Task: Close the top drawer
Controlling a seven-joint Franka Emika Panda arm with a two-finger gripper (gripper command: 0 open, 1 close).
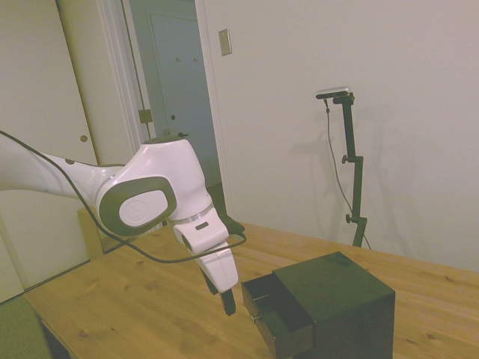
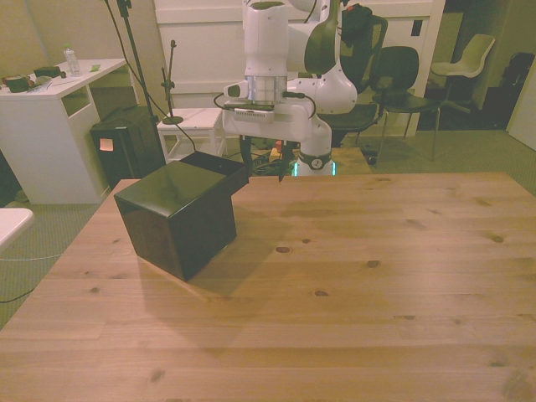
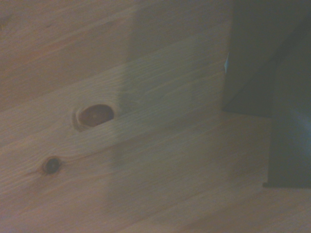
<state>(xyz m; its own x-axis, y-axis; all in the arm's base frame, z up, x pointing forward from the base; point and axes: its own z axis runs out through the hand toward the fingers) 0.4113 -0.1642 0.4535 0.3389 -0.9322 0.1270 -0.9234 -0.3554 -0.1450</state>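
**Mia:** Where is the top drawer (image 1: 263, 293)?

**Ben:** It is at the top of the black box cabinet (image 1: 340, 303). It sticks out of the cabinet, so it is open. In the side view it sticks out toward the robot arm.

**Mia:** What does the cabinet look like?

**Ben:** It is a dark cube with flat, smooth sides and sharp corners. In the front view the cabinet (image 2: 177, 216) sits on the front view's left part of the worktop, and the drawer (image 2: 216, 164) pokes out at the back.

**Mia:** What is the worktop made of?

**Ben:** The worktop (image 1: 135, 299) is pale wood with long lines and round brown knots. The wrist view shows one oval knot (image 3: 95, 115) and a small dark one up close. A dark, blurry block with straight edges is beside them.

**Mia:** Where is the end effector (image 1: 227, 301)?

**Ben:** It hangs well above the wood, near the open drawer's front but not touching it. The arm is white, smooth and round, with a grey ring.

**Mia:** Are its fingers apart or together?

**Ben:** They are apart. They look like two dark tips from the side.
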